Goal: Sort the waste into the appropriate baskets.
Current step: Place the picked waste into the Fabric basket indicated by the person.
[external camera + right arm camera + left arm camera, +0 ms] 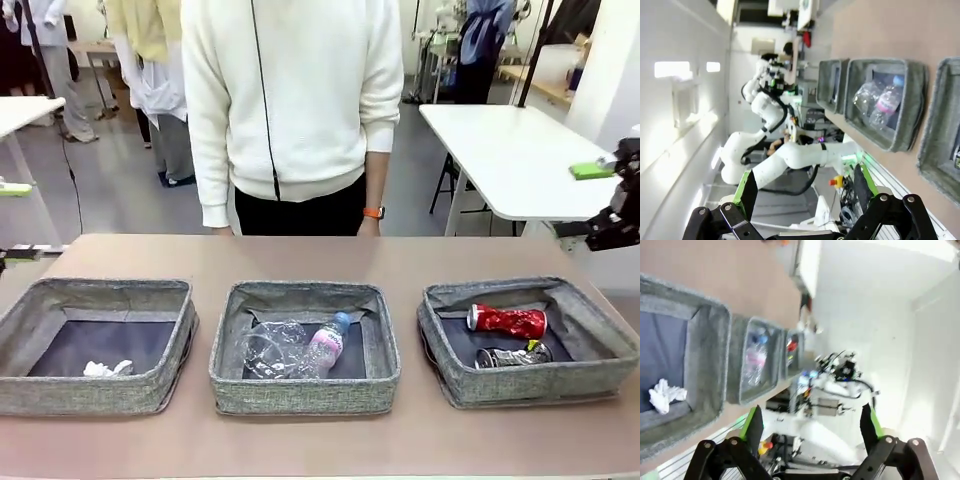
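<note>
Three grey baskets stand in a row on the table. The left basket holds the crumpled white paper ball. In the middle basket lie the clear plastic cup and the bottle with its pink label. The right basket holds the red can and the black-silver can. My left gripper hangs open and empty off the table's side, looking past the paper ball along the row. My right gripper is open and empty too, off the other side, with the bottle far ahead.
A person in a white sweater stands at the table's far edge, hands down. A black part of my right arm shows at the right edge. Bare table runs behind the baskets and in a strip in front.
</note>
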You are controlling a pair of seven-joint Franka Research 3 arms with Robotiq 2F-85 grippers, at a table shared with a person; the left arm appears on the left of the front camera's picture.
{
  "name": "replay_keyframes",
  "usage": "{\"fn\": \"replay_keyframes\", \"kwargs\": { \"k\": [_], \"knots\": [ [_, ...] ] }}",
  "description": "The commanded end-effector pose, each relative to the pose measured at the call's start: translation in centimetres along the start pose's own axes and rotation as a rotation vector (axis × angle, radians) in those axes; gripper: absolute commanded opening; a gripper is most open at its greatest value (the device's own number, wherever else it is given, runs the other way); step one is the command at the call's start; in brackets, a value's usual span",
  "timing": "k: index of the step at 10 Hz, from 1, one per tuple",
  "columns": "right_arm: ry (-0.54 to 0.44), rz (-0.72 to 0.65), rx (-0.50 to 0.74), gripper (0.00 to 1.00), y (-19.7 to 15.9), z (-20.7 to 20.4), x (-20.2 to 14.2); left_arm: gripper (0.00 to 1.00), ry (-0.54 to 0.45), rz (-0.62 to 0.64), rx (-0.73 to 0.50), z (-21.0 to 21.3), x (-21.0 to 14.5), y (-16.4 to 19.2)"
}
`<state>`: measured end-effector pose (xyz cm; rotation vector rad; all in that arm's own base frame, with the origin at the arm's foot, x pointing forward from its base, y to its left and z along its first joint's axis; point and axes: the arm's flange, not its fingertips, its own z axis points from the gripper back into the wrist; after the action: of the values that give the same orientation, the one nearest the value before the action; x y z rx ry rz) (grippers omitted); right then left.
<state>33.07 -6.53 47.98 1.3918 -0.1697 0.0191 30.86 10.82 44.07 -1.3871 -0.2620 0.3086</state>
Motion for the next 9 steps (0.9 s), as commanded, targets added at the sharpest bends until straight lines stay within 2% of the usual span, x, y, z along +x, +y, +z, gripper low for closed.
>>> {"fn": "replay_keyframes", "kwargs": {
  "k": [1,2,9],
  "knots": [
    [-0.089,-0.063,-0.016,1.0,-0.5,2.3,-0.1,1.0,0.056,-0.013,0.062,-1.0,0.0,-1.1],
    [0.0,0.0,0.0,1.0,0.0,0.0,0.0,1.0,0.056,-0.013,0.062,-1.0,0.0,-1.1],
    [0.0,0.0,0.0,1.0,0.0,0.0,0.0,1.0,0.056,-0.013,0.062,-1.0,0.0,-1.1]
  ]
}}
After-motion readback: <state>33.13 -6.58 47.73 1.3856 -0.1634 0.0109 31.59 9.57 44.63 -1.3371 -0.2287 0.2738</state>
